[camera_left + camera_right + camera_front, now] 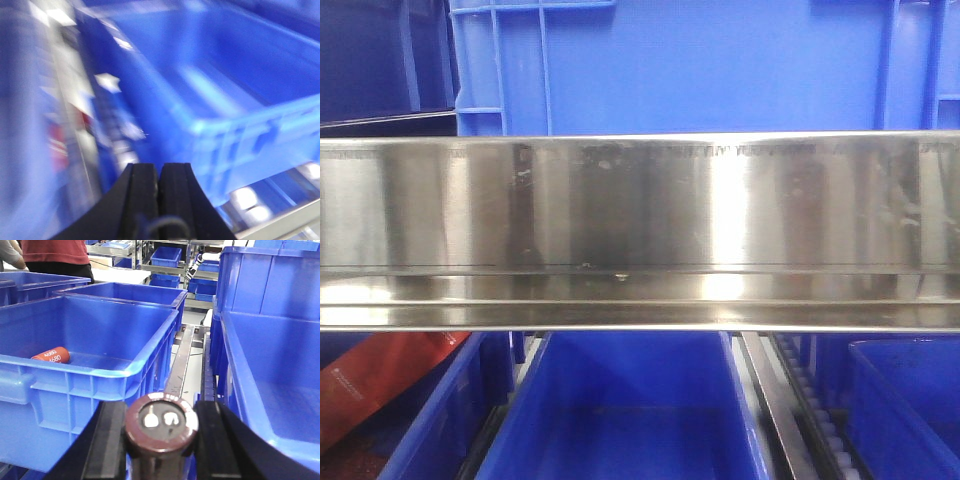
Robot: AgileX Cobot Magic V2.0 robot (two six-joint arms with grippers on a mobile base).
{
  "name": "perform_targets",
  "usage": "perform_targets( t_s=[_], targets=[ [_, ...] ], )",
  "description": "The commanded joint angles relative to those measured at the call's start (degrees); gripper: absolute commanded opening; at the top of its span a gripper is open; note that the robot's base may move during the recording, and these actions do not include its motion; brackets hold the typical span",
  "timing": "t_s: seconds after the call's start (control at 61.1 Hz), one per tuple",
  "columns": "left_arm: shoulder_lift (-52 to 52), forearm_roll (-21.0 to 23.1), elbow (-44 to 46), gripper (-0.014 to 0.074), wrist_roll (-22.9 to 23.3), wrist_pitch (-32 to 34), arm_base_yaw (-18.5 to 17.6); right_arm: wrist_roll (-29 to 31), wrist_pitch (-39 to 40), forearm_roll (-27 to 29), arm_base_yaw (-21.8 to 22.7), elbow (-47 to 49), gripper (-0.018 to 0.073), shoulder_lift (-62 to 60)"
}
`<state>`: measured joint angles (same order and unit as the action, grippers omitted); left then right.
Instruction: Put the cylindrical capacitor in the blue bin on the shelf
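Observation:
In the right wrist view my right gripper (161, 427) is shut on the cylindrical capacitor (161, 424), a dark brown cylinder whose end face with two silver terminals faces the camera. It hangs over the gap between a blue bin (95, 352) on the left and another blue bin (272, 380) on the right. In the left wrist view my left gripper (160, 185) is shut with nothing between its pads, in front of a blurred blue bin (225, 90). The shelf's shiny steel front rail (640, 230) fills the front view; neither gripper shows there.
An orange-red cylinder (51, 355) lies in the left bin. A steel divider rail and roller track (182, 360) run between the bins. More blue bins (620, 400) sit below the rail and one (680, 60) above. A person in red (52, 252) stands at the back left.

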<state>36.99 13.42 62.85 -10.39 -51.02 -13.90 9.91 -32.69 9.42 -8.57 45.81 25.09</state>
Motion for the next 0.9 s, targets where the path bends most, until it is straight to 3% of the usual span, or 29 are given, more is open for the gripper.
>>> perform_targets(
  t_s=[0.0,0.18,0.311,0.639,0.884],
  targets=[
    [-6.7,-0.1,-5.7,-0.0111,0.5,1.7,1.4,0.2,1.7,0.1,-0.1,1.5,-0.0080,1.4],
    [-17.5,-0.1,-13.0,-0.0111,0.5,1.7,3.3,0.2,2.2,0.1,-2.2,6.8,-0.0080,6.6],
    [-21.8,-0.1,-15.3,-0.0111,0.5,1.7,4.6,0.2,2.1,0.1,-6.3,14.6,-0.0080,14.4],
    [-22.5,1.3,-16.0,-0.0111,0.5,0.9,4.9,0.3,-5.4,-1.5,-14.6,37.1,-0.0080,39.0],
    [-22.5,1.3,-16.0,-0.0111,0.5,0.9,4.9,0.3,-13.3,-1.5,-15.9,48.9,-0.0080,56.2]
  ],
)
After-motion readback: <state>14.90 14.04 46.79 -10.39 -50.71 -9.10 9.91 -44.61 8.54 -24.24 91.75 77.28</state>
